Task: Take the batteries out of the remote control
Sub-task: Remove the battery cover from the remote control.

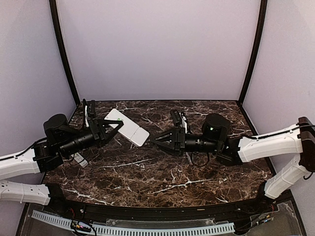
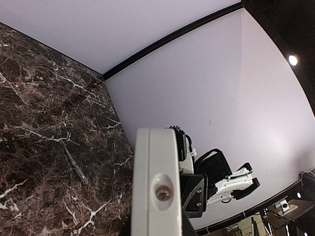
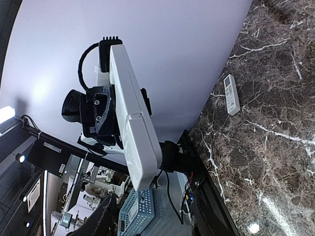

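My left gripper (image 1: 114, 129) is shut on a white remote control (image 1: 127, 127) and holds it above the table, its free end pointing right. In the left wrist view the remote's end face (image 2: 155, 187) fills the lower middle. My right gripper (image 1: 154, 139) stands open just right of that free end, with nothing between its fingers. From the right wrist, the remote (image 3: 132, 123) appears edge-on, with only one dark fingertip (image 3: 96, 223) of my own at the bottom left, apart from it. No batteries show in any view.
A black wrist camera shows at the back left and another wrist camera behind my right gripper. A small white remote (image 1: 81, 160) (image 3: 231, 93) lies by the left arm. A thin grey stick (image 2: 76, 167) rests on the marble table (image 1: 147, 172).
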Tool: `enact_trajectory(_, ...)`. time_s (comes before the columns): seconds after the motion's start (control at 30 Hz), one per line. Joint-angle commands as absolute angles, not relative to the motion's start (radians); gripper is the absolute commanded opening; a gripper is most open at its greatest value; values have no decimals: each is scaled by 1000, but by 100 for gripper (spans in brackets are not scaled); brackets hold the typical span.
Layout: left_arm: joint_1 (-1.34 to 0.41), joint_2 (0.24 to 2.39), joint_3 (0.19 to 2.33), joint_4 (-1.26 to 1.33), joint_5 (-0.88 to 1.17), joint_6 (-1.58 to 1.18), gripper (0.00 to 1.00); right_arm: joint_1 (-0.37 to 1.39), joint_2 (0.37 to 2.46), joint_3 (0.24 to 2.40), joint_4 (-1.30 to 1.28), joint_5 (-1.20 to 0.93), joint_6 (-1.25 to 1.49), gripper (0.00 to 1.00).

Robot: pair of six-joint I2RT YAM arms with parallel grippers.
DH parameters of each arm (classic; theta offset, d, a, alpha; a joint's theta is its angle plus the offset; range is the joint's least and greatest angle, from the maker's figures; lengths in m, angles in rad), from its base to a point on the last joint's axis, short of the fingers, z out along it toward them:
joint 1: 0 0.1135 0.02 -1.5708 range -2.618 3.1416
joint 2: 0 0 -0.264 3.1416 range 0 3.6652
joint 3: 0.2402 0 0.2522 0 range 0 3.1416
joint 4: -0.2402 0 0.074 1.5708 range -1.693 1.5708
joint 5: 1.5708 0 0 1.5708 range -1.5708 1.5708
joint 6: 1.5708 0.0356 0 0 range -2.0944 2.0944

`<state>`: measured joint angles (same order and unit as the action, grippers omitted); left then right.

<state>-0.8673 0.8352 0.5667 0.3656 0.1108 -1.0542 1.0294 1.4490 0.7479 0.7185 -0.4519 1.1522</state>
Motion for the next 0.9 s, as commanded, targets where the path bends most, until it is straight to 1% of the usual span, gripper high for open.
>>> enact_trajectory(0.0, -860, 832, 556, 419, 119, -1059, 0, 1046, 1455, 793, 689, -462, 1115, 50)
enact_trajectory(0.2, -861, 849, 557, 432, 139, -1060, 0, 1062, 1495, 832, 689, -471, 1117, 53)
enact_trajectory(0.47, -860, 854, 558, 430, 163, -1061, 0, 1065, 1535, 870, 689, -472, 1132, 52)
enact_trajectory(0.73, -860, 875, 563, 445, 199, -1060, 0, 1065, 1566, 890, 678, -468, 1157, 45)
enact_trajectory(0.87, -860, 867, 562, 441, 189, -1059, 0, 1065, 1568, 873, 681, -466, 1174, 34)
